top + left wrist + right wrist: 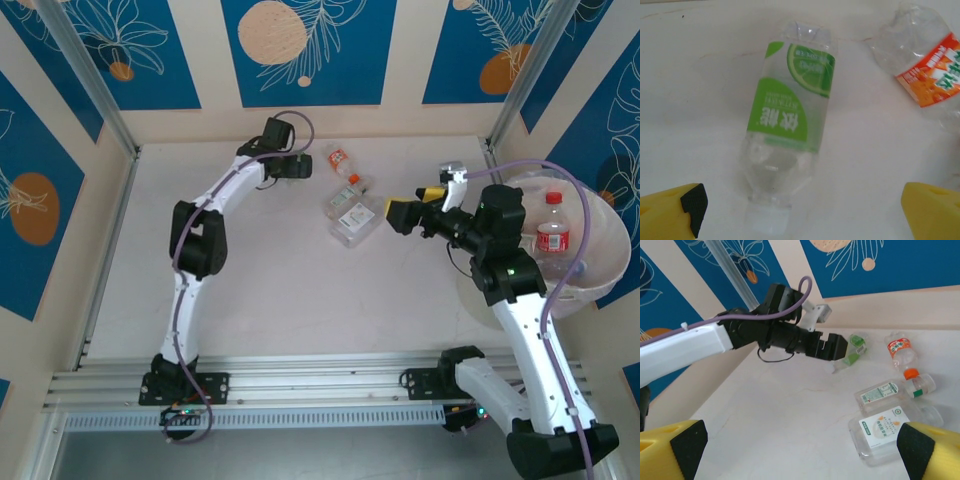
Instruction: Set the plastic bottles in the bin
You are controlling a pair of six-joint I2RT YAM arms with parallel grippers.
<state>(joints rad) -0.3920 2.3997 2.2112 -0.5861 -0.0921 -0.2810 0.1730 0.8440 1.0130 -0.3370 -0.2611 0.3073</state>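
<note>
While the right pincer hangs spread near the middle bottles, the left pincer, farther back and likewise spread, faces the green-labelled bottle lying on the surface, cap end nearest, long axis pointing away.

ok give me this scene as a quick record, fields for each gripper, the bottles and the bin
left gripper: open, fingers either side of the green-label bottle, not closed on it
right gripper: open, empty, facing the bottle cluster
loose on the table: green-label bottle, orange-label bottle, clear bottle with a small green-and-white label, flat white-label bottle
bin: at the right edge, red-label bottle inside
task state: several bottles not yet binned
</note>
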